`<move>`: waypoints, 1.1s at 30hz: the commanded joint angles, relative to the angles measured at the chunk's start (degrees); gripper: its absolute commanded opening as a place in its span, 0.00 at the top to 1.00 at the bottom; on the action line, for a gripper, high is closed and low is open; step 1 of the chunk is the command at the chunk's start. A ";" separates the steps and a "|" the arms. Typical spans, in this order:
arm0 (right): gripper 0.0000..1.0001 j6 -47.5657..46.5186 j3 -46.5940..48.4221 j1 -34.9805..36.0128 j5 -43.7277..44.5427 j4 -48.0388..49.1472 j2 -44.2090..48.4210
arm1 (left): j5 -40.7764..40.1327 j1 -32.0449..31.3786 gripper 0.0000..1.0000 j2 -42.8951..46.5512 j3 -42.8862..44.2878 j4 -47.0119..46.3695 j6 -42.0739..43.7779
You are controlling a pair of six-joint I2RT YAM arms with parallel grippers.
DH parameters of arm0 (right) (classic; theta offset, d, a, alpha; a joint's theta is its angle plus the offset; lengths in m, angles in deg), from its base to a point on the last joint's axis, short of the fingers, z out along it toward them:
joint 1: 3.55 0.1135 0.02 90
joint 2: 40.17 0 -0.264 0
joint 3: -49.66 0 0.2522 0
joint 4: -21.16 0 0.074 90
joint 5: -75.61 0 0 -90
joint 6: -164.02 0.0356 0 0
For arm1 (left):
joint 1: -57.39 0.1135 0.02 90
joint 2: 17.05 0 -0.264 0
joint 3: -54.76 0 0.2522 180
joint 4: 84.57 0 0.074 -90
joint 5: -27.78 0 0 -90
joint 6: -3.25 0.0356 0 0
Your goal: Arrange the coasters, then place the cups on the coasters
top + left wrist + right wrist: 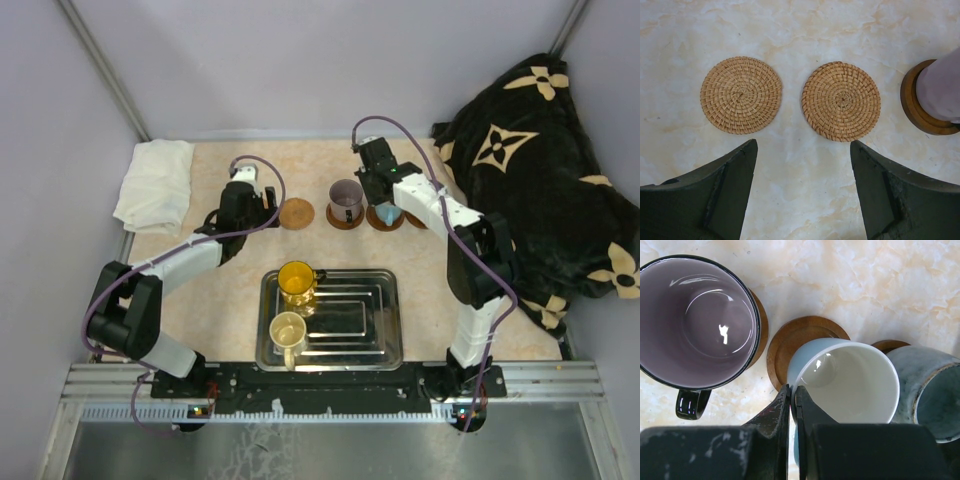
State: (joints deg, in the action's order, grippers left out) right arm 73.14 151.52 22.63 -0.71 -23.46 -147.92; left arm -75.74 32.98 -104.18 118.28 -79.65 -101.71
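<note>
A steel tray (385,330) sits on the counter (210,300) and carries two cups. The yellow cup (296,280) is at the tray's far left corner, and the cream cup (288,330) is at its near left.

The rest forms a row beyond the tray's far edge. Two woven coasters (741,95) (841,101) lie bare, side by side but apart, beyond the tray's far left corner. The left tool (803,142) hovers over the counter just on the tray side of them, fingers spread wide and holding nothing.

Beyond the middle of the tray's far edge, the purple cup (697,320) stands upright on a wood coaster (912,107), its dark handle turned toward the tray.

Beyond the tray's far right corner, the white cup (850,382) sits over a second wood coaster (795,337) but off its centre, leaving much of the disc bare. The right tool (792,390) is pinched narrow on this cup's blue-sided wall at the rim. I cannot tell whether the cup rests flat.

Farther right of the tray, the grey cup (932,390) touches the white one. The edge of a third wood disc (888,344) shows behind the two.
</note>
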 commanded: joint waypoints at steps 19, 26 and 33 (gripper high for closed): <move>0.70 -1.87 1.42 -0.12 3.57 3.16 3.13 | -0.02 -0.11 0.19 -0.67 1.05 -0.12 0.12; 0.68 -2.66 2.03 0.23 4.67 4.23 4.17 | 0.16 -0.08 0.19 -0.98 1.53 -0.13 0.30; 0.59 -4.47 5.83 1.60 7.64 2.99 5.40 | -0.08 -0.09 0.19 -0.68 1.42 0.05 0.15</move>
State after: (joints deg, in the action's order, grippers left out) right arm 70.45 152.56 23.09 3.42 -21.93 -147.74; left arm -75.72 32.98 -104.56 118.28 -79.63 -101.73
